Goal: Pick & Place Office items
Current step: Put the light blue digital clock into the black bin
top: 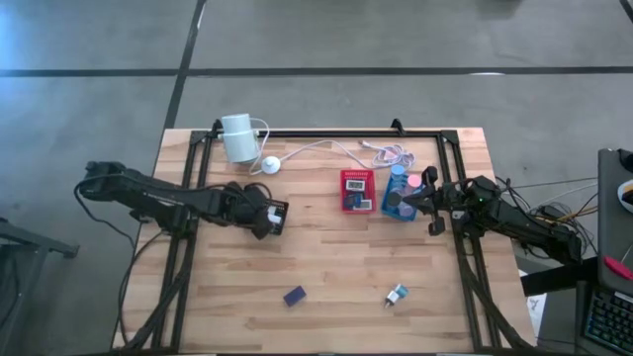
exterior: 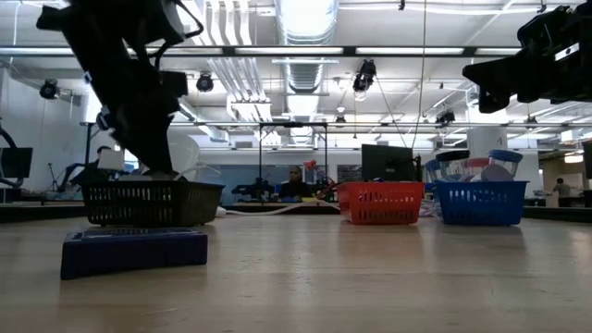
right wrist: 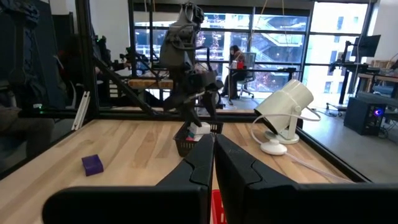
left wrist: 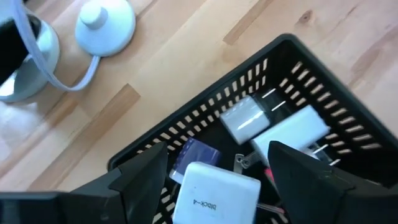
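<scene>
Over the black basket (left wrist: pixel 205 124), the left gripper (left wrist: pixel 214 171) hangs with fingers apart around a white block (left wrist: pixel 214 196), judged mid-drop or mid-pick. White adapters (left wrist: pixel 273 127) and a purple piece (left wrist: pixel 196 152) already lie inside. On the counter (top: pixel 326 257) a purple block (top: pixel 294 296) and teal-white item (top: pixel 397 295) wait. The right gripper (top: pixel 427 203), fingers together, idles above the blue basket (top: pixel 396 210).

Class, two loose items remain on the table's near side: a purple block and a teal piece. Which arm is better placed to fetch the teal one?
Probably right: its tool is nearer the teal piece; the left tool hovers over the black basket.
</scene>
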